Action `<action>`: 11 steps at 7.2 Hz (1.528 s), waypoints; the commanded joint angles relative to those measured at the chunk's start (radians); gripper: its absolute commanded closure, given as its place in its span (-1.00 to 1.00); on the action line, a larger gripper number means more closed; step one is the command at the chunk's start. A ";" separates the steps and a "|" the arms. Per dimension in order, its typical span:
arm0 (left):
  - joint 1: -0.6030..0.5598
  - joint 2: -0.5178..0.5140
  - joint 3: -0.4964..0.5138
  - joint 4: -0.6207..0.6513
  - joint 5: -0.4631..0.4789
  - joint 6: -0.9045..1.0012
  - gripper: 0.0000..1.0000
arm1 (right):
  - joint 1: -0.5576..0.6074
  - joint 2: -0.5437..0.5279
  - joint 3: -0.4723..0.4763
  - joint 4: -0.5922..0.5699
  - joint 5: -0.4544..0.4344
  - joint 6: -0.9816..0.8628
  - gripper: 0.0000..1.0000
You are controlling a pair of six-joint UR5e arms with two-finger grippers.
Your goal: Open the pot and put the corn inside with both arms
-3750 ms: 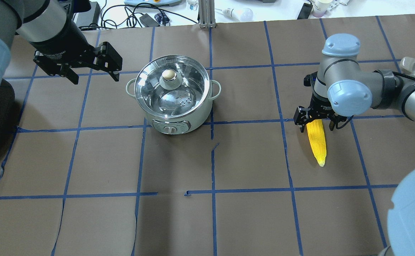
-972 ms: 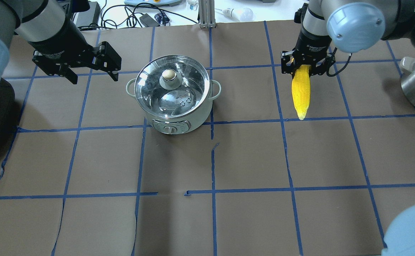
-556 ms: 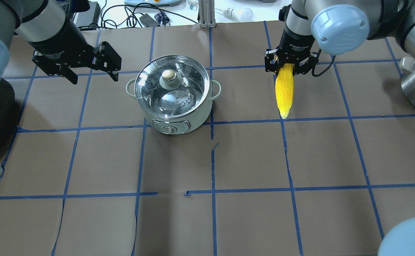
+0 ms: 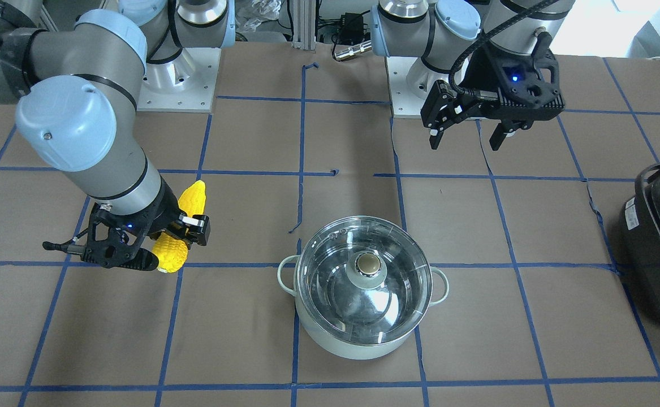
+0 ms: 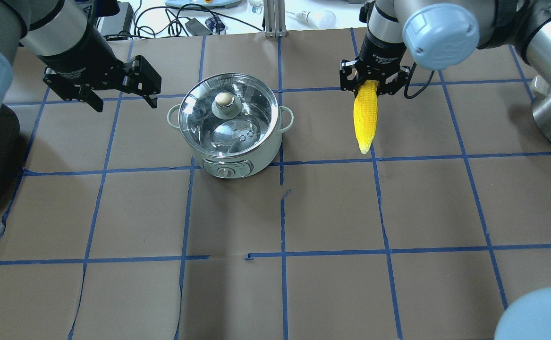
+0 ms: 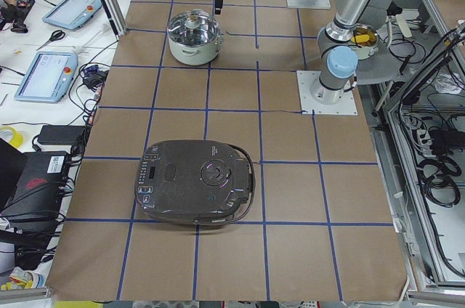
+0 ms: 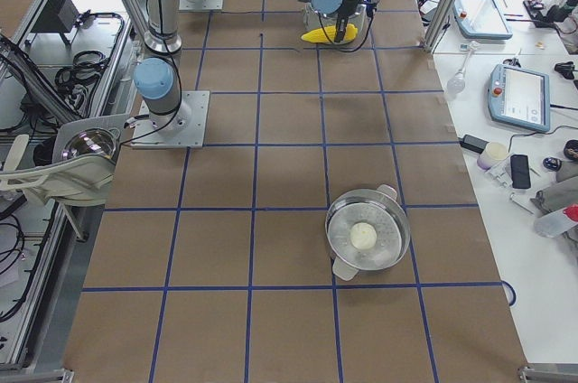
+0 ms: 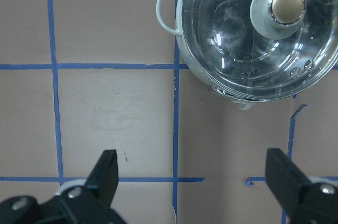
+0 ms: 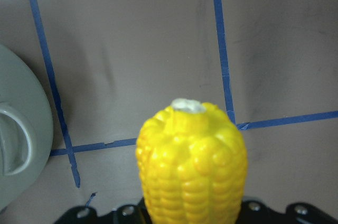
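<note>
Lidded mint pot (image 5: 266,153) stands upright; yellow corn (image 5: 366,113) held aloft, well apart.

In view are one pot (image 5: 262,155) with one glass lid (image 5: 251,106), one corn (image 5: 366,113), two grippers (left gripper (image 5: 126,105), right gripper (image 5: 368,89)), one black appliance (image 6: 196,192) and, seemingly, one steel bowl (image 5: 550,119).

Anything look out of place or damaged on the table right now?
Nothing serious. The pot stands upright with its lid seated square, and the corn is clamped in the right gripper. The left gripper hangs open, empty. Only the blue tape is torn in a few places.
</note>
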 commanded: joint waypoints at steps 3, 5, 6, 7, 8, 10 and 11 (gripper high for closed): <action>0.000 0.000 0.000 0.000 0.000 0.001 -1.00 | 0.000 0.001 -0.003 -0.001 0.022 -0.017 1.00; 0.001 0.000 0.000 0.000 0.000 0.001 -1.00 | 0.000 0.003 -0.003 -0.003 0.023 -0.022 1.00; 0.001 0.000 0.000 0.000 0.000 0.001 -1.00 | 0.000 0.003 -0.004 -0.011 0.021 -0.029 1.00; 0.001 0.000 -0.001 0.000 0.000 0.000 -1.00 | -0.002 0.003 -0.004 -0.009 0.016 -0.032 1.00; 0.001 0.000 0.000 0.000 0.000 0.001 -1.00 | -0.003 0.003 -0.004 -0.008 0.013 -0.035 1.00; 0.001 0.000 0.000 0.000 0.000 0.001 -1.00 | -0.005 0.003 -0.006 -0.011 0.013 -0.038 1.00; 0.000 0.000 0.000 0.000 0.000 0.001 -1.00 | -0.006 0.003 -0.006 -0.012 0.013 -0.049 1.00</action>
